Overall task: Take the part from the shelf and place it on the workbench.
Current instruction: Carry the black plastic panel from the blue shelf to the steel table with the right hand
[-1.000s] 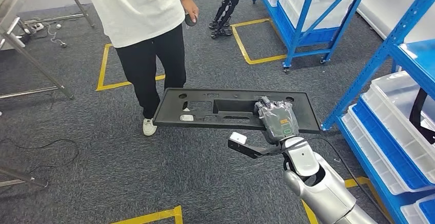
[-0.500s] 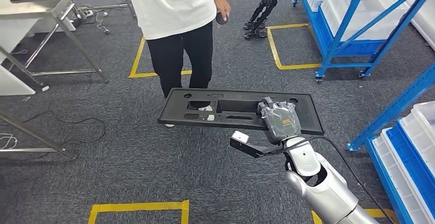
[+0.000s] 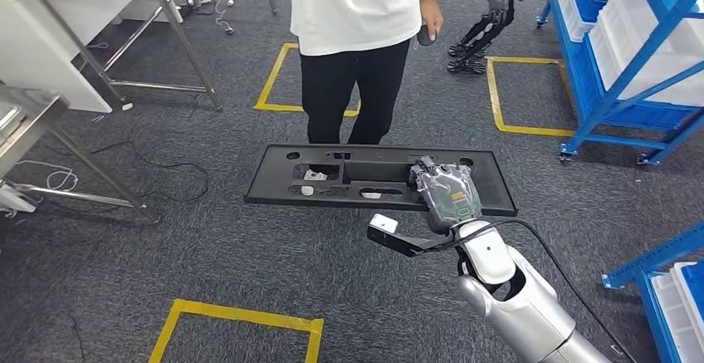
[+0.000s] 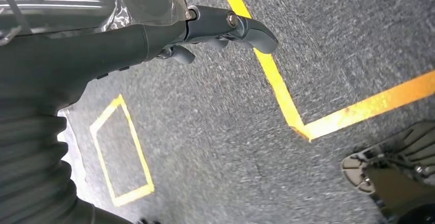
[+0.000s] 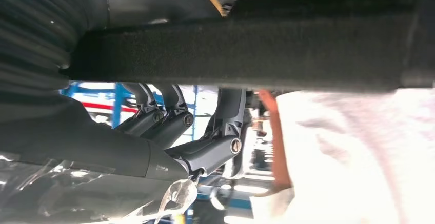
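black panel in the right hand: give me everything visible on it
The black panel is a long, flat rectangular part, matte and plastic-looking, with a raised rim, a large rectangular opening near its middle, smaller slots and round holes near the corners. It is carried roughly level above the grey carpet, long side across the head view. The right hand grips its near edge right of centre; nothing else touches it. A person stands just beyond it.

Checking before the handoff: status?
Right hand gripping black part, held level. Left hand holding nothing, hanging over carpet. Person standing directly ahead, just beyond part.
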Controlling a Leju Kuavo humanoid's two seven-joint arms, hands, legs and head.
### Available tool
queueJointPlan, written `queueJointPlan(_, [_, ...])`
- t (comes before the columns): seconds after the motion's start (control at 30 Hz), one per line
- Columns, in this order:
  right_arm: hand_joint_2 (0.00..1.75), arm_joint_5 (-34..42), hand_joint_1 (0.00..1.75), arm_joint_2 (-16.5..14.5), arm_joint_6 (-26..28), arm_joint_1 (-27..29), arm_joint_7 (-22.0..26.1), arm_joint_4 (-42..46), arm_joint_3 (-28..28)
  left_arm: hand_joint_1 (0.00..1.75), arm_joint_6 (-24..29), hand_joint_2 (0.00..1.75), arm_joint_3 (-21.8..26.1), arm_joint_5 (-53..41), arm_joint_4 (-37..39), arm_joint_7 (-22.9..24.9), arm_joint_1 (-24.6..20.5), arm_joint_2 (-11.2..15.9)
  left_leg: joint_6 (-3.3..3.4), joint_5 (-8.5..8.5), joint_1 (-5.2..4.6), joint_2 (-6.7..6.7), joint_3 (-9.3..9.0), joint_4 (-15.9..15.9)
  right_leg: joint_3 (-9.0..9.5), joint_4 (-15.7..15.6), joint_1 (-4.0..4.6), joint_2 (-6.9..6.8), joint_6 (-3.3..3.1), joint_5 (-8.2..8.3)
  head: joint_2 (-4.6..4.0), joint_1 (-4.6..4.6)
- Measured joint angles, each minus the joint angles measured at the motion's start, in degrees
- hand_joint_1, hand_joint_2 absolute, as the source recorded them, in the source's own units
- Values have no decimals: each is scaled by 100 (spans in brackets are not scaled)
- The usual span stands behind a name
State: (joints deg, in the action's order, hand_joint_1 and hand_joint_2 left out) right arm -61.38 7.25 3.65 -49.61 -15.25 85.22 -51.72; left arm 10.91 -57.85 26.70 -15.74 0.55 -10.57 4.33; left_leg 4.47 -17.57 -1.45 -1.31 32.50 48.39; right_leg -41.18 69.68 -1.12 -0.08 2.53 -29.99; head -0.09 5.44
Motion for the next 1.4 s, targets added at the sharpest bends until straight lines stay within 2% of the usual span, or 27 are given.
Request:
queueJointPlan(0.03, [175,-3,175,6,-7,-5,4,0,-1,0,-3,175,1,1,0,-2,2,-4,-5,-3,17,-81,-6,8,-67,75,-12,10,21,35,0,0])
queueJointPlan(0.07, [175,-8,175,10,-14,-24,7,2,-1,0,-4,175,2,2,0,-2,8,-7,-18,-12,41,-159,-15,26,-5,-102,-31,18,46,180,0,1])
queueJointPlan(0.13, [175,-32,175,14,-34,-100,10,9,-1,0,-7,175,8,4,1,-10,10,-11,-85,-59,85,-310,-9,98,373,-908,-123,196,133,603,0,4])
queueJointPlan(0.2, [175,-61,175,21,-79,-196,17,24,-2,0,-3,175,16,9,2,-22,-6,-11,-167,-95,102,-430,47,217,685,-1546,-215,432,168,818,0,10])
queueJointPlan(0.23, [175,-75,175,25,-108,-240,20,28,-2,0,-2,175,19,13,2,-28,-7,-11,-201,-90,102,-479,84,254,739,-1654,-226,478,149,824,0,13])
queueJointPlan(0.3, [175,-98,175,29,-171,-322,23,33,-4,0,-5,175,22,16,2,-41,13,-14,-247,-72,122,-565,145,275,746,-1653,-199,344,73,803,0,14])
queueJointPlan(0.37, [175,-113,175,29,-221,-424,23,42,-5,0,-11,175,25,18,1,-58,34,-27,-290,-225,127,-388,300,535,754,-1641,-184,211,-1,784,0,17])
queueJointPlan(0.43, [175,-116,175,29,-257,-519,25,57,-5,0,-14,175,27,22,0,-73,19,-45,-332,-567,128,-73,671,1306,767,-1645,-151,85,-65,768,0,21])
queueJointPlan(0.5, [175,-116,175,29,-290,-583,26,65,-8,0,-15,175,28,28,0,-81,-2,-72,-331,-841,139,32,1081,2110,775,-1648,-105,-58,-101,753,0,22])
queueJointPlan(0.53, [175,-115,175,29,-305,-604,26,65,-9,0,-17,175,28,30,0,-85,-5,-91,-308,-857,130,40,1160,2247,785,-1653,-86,-124,-111,744,0,24])
queueJointPlan(0.57, [175,-112,175,29,-317,-623,26,66,-11,0,-19,175,28,32,0,-88,-6,-109,-271,-770,106,45,1107,2136,804,-1660,-70,-184,-123,732,0,25])
queueJointPlan(0.6, [175,-109,175,28,-326,-643,26,66,-12,0,-19,175,30,34,0,-89,-11,-120,-216,-591,60,79,930,1797,838,-1670,-58,-238,-133,718,0,26])
queueJointPlan(0.7, [175,-102,175,32,-345,-708,27,73,-12,0,-5,175,38,35,2,-90,-74,-108,32,-47,-196,456,256,524,959,-1727,-39,-409,-141,671,0,26])
queueJointPlan(0.73, [175,-99,175,38,-349,-719,27,75,-12,0,1,175,40,36,2,-90,-104,-96,90,1,-255,548,157,323,976,-1741,-33,-474,-132,661,0,26])
queueJointPlan(0.77, [175,-97,175,42,-351,-727,27,77,-12,0,4,175,42,36,2,-91,-127,-86,116,-14,-279,549,128,242,983,-1745,-19,-543,-119,652,0,26])
queueJointPlan(0.83, [175,-95,175,42,-356,-755,26,81,-11,0,4,175,43,36,2,-91,-125,-95,146,-20,-250,453,15,75,989,-1732,12,-617,-91,600,0,26])
queueJointPlan(0.9, [175,-96,175,44,-357,-792,28,97,-11,0,-2,175,43,34,2,-90,-111,-122,139,-2,-168,331,-112,-93,864,-1378,33,-411,-54,387,0,23])
queueJointPlan(0.97, [175,-91,175,64,-358,-797,31,113,-13,0,-9,175,43,33,2,-90,-130,-157,126,3,-100,187,-122,-93,501,-581,15,-131,2,56,0,24])
queueJointPlan(1.03, [175,-86,175,90,-362,-779,33,116,-22,0,-16,175,43,31,2,-89,-138,-192,110,-13,-48,14,-117,-40,175,-6,-19,-49,77,-68,0,26])
queueJointPlan(1.07, [175,-87,175,101,-362,-768,34,116,-28,0,-21,175,43,30,2,-88,-130,-205,83,-32,-11,-71,-117,-4,154,-30,-49,-35,125,29,0,28])
queueJointPlan(1.1, [175,-86,175,108,-363,-765,34,116,-33,0,-27,175,43,28,2,-87,-119,-214,41,-61,38,-157,-115,49,245,-280,-94,-12,183,219,0,31])
queueJointPlan(1.17, [175,-73,175,122,-364,-776,34,116,-37,0,-40,175,43,21,4,-84,-116,-214,-77,-145,111,-309,-66,190,575,-1050,-236,213,342,595,0,41])
queueJointPlan(1.2, [175,-60,175,130,-366,-785,34,120,-39,0,-44,175,43,17,7,-79,-123,-208,-127,-170,134,-374,-19,267,694,-1334,-297,337,360,696,0,44])
queueJointPlan(1.27, [175,-36,175,151,-372,-793,33,125,-46,0,-48,175,44,12,10,-70,-134,-201,-189,-154,141,-482,82,338,743,-1513,-346,419,307,720,0,48])
queueJointPlan(1.3, [175,-26,175,155,-376,-790,32,127,-52,0,-50,175,43,8,10,-68,-128,-203,-204,-135,151,-531,115,340,720,-1501,-350,336,245,733,0,48])
queueJointPlan(1.33, [175,-15,175,158,-378,-790,31,125,-57,0,-53,175,43,4,10,-67,-118,-206,-221,-145,148,-514,153,357,706,-1489,-346,268,215,731,0,51])
queueJointPlan(1.4, [175,8,175,156,-377,-799,22,126,-62,0,-58,175,43,-5,10,-59,-112,-206,-259,-331,147,-291,351,732,708,-1486,-320,144,156,720,0,53])
